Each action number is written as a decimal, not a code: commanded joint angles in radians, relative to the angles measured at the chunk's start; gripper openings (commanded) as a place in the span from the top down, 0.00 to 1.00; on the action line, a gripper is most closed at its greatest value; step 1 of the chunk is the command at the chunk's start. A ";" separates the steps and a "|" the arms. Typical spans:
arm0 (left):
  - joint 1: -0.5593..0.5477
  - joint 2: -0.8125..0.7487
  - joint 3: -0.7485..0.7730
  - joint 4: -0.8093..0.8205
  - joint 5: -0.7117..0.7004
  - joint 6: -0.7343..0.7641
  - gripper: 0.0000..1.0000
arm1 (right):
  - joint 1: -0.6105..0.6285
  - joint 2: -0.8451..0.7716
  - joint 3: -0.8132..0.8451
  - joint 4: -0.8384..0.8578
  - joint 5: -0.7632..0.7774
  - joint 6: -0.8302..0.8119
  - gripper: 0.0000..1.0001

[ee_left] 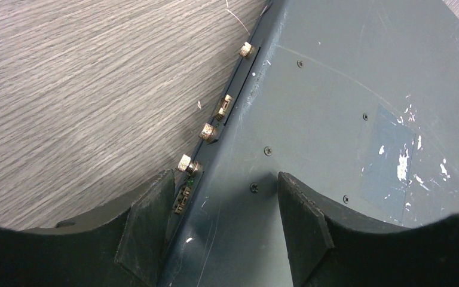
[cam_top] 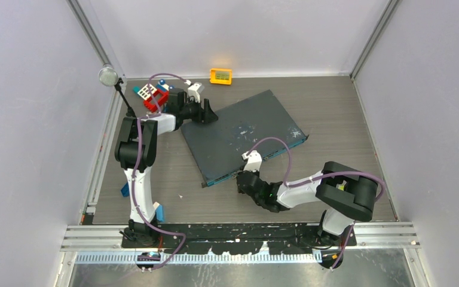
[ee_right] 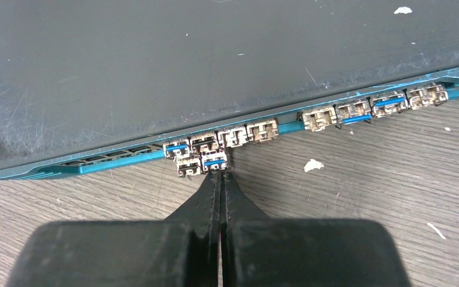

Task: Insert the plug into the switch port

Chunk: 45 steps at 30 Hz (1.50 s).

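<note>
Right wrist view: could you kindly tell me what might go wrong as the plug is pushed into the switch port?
1. The right gripper is shut, its narrow tips only meeting the plug at its outer end; an off-centre push could slip off or tilt it.
2. A neighbouring plug also sits proud right beside it and could be knocked.
3. The left gripper is open, straddling the rear edge of the switch rather than clamping it, so the switch might slide.

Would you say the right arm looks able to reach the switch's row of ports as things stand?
Likely yes: the right end effector, shut, has its tips right at the port row, nothing in between.
</note>
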 commanded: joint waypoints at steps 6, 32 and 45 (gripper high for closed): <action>-0.005 -0.001 0.019 -0.017 0.002 0.023 0.35 | -0.017 0.062 0.035 0.108 0.140 -0.056 0.99; -0.006 0.002 0.021 -0.020 0.002 0.025 0.35 | -0.109 -0.019 0.010 0.229 -0.027 -0.218 0.99; -0.082 0.000 0.066 -0.159 -0.129 0.063 0.36 | -0.092 -0.418 -0.225 -0.016 -0.044 -0.091 0.99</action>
